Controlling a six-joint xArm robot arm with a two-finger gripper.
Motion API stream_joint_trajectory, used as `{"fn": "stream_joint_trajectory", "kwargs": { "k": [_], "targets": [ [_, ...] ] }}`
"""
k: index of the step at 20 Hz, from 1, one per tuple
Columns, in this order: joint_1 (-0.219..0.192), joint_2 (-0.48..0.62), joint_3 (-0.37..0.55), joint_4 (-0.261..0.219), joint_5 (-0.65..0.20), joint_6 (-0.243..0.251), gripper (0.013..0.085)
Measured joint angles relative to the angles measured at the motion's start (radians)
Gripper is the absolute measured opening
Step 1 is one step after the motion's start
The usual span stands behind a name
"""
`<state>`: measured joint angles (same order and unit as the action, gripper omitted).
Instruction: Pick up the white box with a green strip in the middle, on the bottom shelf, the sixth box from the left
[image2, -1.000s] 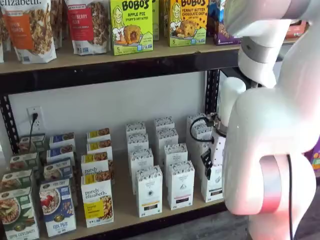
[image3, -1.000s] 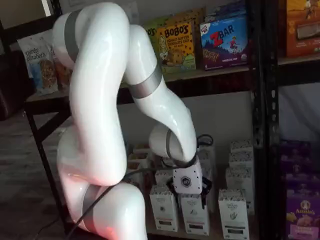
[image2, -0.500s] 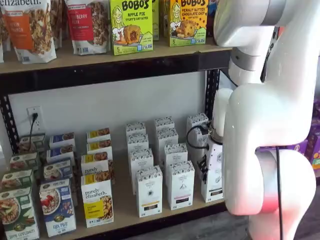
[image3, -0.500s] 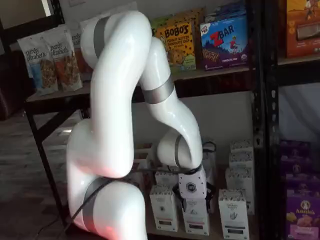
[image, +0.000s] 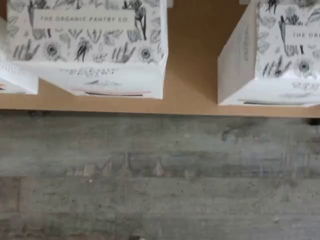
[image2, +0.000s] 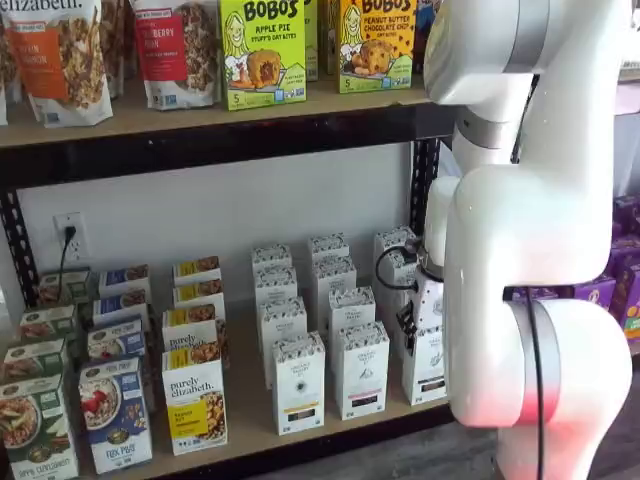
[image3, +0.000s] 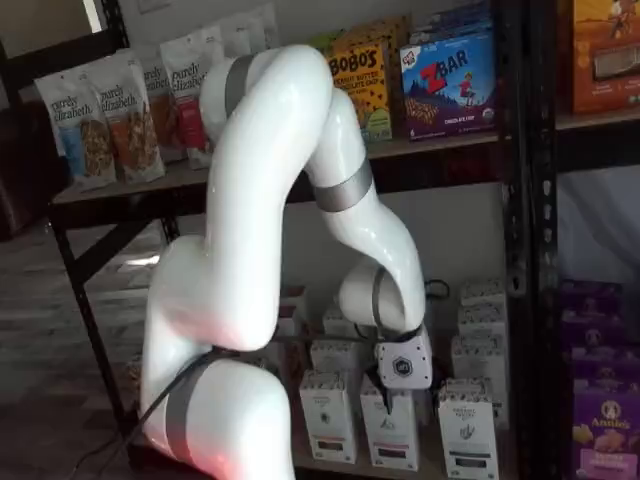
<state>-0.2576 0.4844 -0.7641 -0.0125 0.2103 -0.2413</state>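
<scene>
The white box (image2: 428, 366) stands at the right end of the front row on the bottom shelf (image2: 250, 430), with a short dark strip low on its front. It also shows in a shelf view as the white box (image3: 464, 428). In the wrist view it is the white box (image: 280, 55) with a floral patterned top, at the shelf's front edge. My gripper (image2: 409, 332) hangs just in front of and slightly left of it, at the height of its top. The gripper (image3: 396, 392) is open and holds nothing.
Two more white cartons (image2: 298, 385) (image2: 361, 370) stand left of the target, with rows of the same behind them. A purely elizabeth box (image2: 195, 400) and coloured cereal boxes fill the left. A black upright (image3: 530, 250) rises at the right. Grey floor (image: 160, 175) lies before the shelf.
The arm's large upper links have shifted a little in both shelf views. The gripper has slid a little to the right along the front row, still open.
</scene>
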Motion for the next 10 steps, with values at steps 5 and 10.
{"fn": "stream_joint_trajectory", "kwargs": {
  "k": [5, 10],
  "targets": [
    [-0.026, 0.077, -0.097, 0.011, 0.0, -0.036, 0.085],
    [-0.046, 0.127, -0.175, -0.001, 0.005, -0.043, 0.085]
  ]
}}
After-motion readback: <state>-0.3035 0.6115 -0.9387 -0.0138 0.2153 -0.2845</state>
